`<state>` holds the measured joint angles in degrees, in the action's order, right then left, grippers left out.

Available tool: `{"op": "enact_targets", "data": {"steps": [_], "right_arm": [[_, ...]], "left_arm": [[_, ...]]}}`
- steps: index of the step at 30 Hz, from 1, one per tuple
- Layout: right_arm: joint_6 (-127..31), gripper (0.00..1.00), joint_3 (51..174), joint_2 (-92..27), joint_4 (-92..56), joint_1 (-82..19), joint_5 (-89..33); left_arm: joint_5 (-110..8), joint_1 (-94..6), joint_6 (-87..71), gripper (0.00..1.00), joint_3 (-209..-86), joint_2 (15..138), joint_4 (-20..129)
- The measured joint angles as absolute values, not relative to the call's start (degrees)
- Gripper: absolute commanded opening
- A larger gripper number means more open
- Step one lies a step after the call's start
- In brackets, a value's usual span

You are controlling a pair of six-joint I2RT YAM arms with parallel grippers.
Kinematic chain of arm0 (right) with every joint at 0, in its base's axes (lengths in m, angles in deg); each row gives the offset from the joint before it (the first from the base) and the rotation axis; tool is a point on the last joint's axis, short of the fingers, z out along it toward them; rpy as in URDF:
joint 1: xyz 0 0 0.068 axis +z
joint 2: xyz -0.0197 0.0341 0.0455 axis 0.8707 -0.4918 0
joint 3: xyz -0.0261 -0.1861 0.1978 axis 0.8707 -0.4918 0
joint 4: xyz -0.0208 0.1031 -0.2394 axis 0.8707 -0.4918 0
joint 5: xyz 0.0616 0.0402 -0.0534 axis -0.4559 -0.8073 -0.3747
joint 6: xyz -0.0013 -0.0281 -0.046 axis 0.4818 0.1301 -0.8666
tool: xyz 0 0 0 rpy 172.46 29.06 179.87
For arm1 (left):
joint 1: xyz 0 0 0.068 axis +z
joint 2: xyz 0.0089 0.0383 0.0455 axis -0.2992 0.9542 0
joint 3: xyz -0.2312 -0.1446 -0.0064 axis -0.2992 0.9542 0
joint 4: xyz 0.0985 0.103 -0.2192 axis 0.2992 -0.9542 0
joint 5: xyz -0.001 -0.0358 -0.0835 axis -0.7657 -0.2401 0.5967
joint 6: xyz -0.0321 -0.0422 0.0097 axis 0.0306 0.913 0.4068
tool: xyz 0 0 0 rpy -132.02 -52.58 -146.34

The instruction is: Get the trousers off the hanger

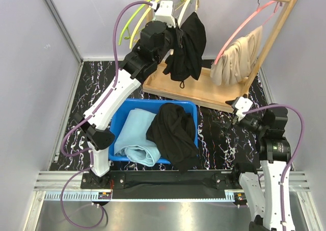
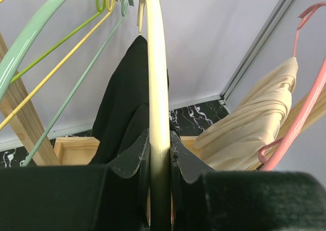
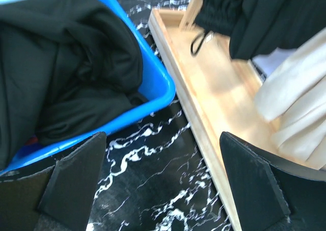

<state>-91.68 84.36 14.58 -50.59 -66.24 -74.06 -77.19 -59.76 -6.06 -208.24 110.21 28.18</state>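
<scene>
The left pincer (image 2: pixel 159 144) is raised at the far side of the surface (image 1: pixel 214 144), clamped on the cream hanger (image 2: pixel 155 62). In the left wrist view its two dark fingers (image 2: pixel 133 157) press against either side of the hanger's arm.

The hung black trousers (image 1: pixel 188 45) drape over that hanger, and their lower end reaches down to the base tray of the wooden rack (image 1: pixel 204 91). The rack stands along the far edge of the surface. A green hanger (image 2: pixel 20 52) and a yellow hanger (image 2: pixel 61 62) hang on the rail to the left of the cream one.

Toward the far right corner, the beige trousers (image 1: pixel 237 60) hang folded over a pink hanger (image 2: pixel 295 129), well apart from the black pair.

A blue bin (image 3: pixel 158 83) sits near the middle of the surface, just in front of the rack's base. Inside it the light blue trousers (image 1: pixel 136 134) lie on the left. The binned black trousers (image 1: pixel 170 131) are heaped on the right and spill over the bin's near rim.

The right pincer (image 3: pixel 163 180) hovers well above the surface near its right edge, its fingers spread wide and holding nothing. In the right wrist view it hangs over the marbled surface, with the bin's corner and the rack's tray edge ahead of it.
</scene>
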Motion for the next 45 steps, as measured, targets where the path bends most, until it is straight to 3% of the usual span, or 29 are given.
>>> {"op": "enact_targets", "data": {"steps": [45], "right_arm": [[-82.6,1.00,102.5,-3.5,-42.3,-66.0,-83.5]], "left_arm": [[-57.5,-54.5,-3.1,0.00,-206.1,105.5,30.7]]}}
